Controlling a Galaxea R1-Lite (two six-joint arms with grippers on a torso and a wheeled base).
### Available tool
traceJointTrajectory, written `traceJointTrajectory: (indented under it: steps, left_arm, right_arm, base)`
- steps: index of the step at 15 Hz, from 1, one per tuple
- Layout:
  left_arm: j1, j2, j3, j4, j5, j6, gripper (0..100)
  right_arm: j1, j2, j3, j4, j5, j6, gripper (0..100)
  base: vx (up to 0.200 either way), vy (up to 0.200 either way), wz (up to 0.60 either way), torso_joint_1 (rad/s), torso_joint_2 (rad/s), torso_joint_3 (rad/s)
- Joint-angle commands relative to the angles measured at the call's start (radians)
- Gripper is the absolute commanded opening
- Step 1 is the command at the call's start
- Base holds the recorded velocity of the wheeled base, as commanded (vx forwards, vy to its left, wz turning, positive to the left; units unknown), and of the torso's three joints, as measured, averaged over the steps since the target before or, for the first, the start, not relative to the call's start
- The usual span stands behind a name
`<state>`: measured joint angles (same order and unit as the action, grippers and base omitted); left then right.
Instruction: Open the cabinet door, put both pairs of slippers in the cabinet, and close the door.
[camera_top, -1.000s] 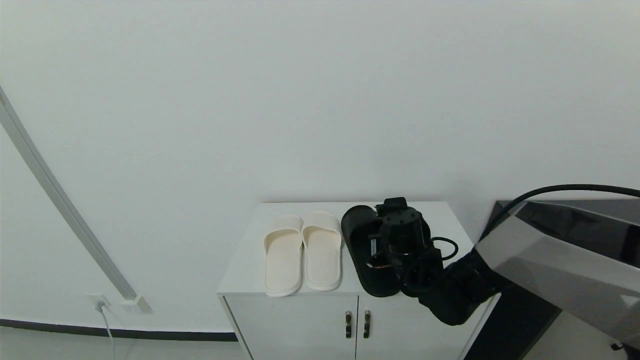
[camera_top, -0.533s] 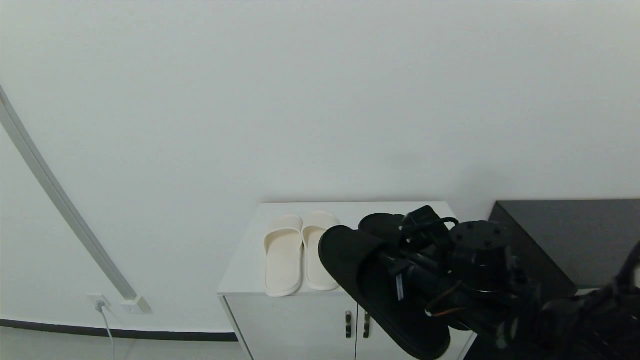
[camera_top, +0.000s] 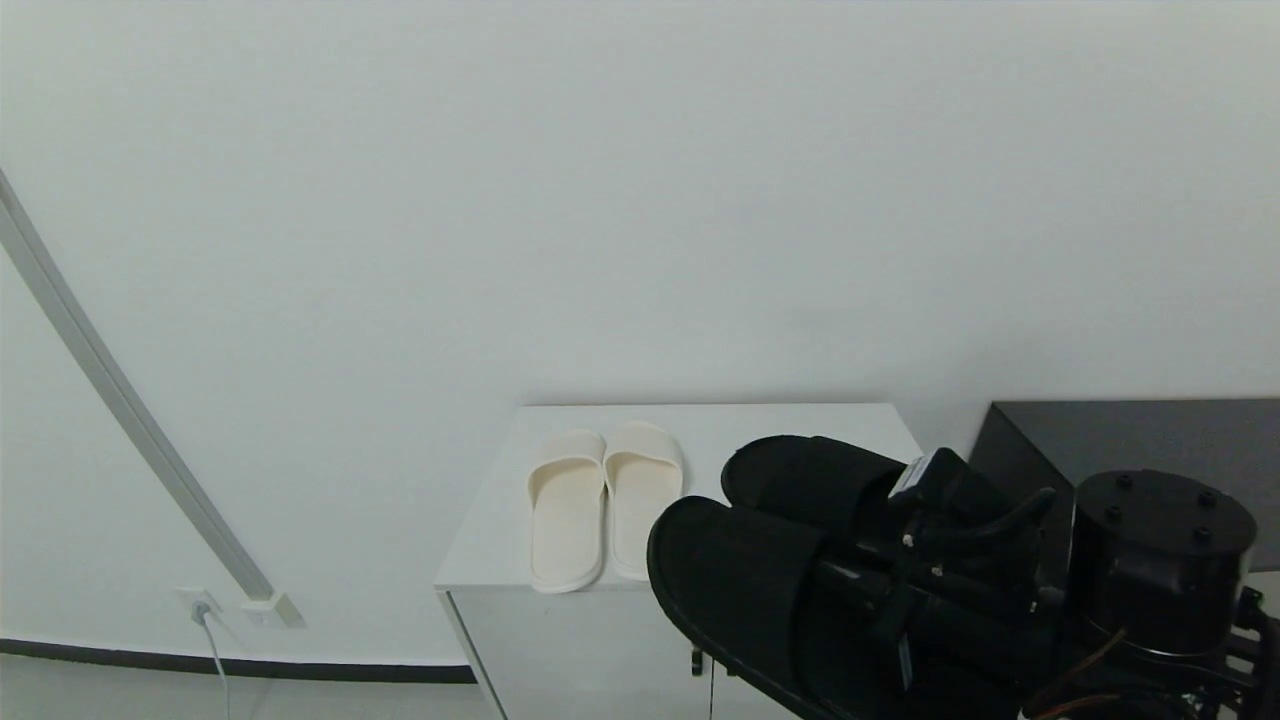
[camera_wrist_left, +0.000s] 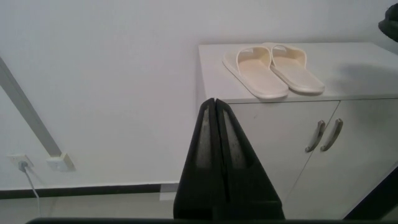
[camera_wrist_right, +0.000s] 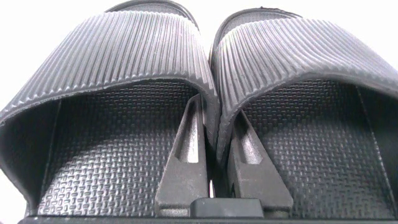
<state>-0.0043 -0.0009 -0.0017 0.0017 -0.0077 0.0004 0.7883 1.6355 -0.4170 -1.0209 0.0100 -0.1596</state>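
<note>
A pair of black slippers hangs in the air in front of the white cabinet, held side by side. My right gripper is shut on their two inner edges, one finger inside each slipper. A pair of white slippers lies on the left half of the cabinet top, toes toward the wall. Both cabinet doors are closed, their two handles meeting at the middle. My left gripper is shut on nothing, low and to the left of the cabinet's front.
A dark low unit stands right of the cabinet against the white wall. A wall socket with a plugged cable and a slanted grey conduit are to the left. A black skirting strip runs along the floor.
My right gripper has lifted the black slippers off the right half of the cabinet top and drawn them back toward me and to the right. The white pair has stayed put.
</note>
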Motion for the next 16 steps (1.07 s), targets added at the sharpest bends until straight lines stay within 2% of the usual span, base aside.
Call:
traceJointTrajectory:
  steps: [1,6,15,16]
  left_arm:
    - [0.000,0.001,0.000,0.000,0.000,0.000,0]
    - [0.000,0.001,0.000,0.000,0.000,0.000,0]
    - [0.000,0.001,0.000,0.000,0.000,0.000,0]
    - [0.000,0.001,0.000,0.000,0.000,0.000,0]
  right_arm:
    - [-0.003,0.001,0.024,-0.024,0.005,-0.018,0]
    - [-0.006,0.020,0.040,-0.062,0.027,-0.035,0]
    - [-0.011,0.041,0.041,-0.061,0.028,-0.025,0]
    - [-0.018,0.050,0.041,-0.061,0.028,-0.023,0]
  base:
    - [0.000,0.000,0.00,0.000,0.00,0.000]
    - [0.000,0.000,0.00,0.000,0.00,0.000]
    - [-0.200,0.000,0.00,0.000,0.00,0.002]
    - [0.000,0.000,0.00,0.000,0.00,0.000]
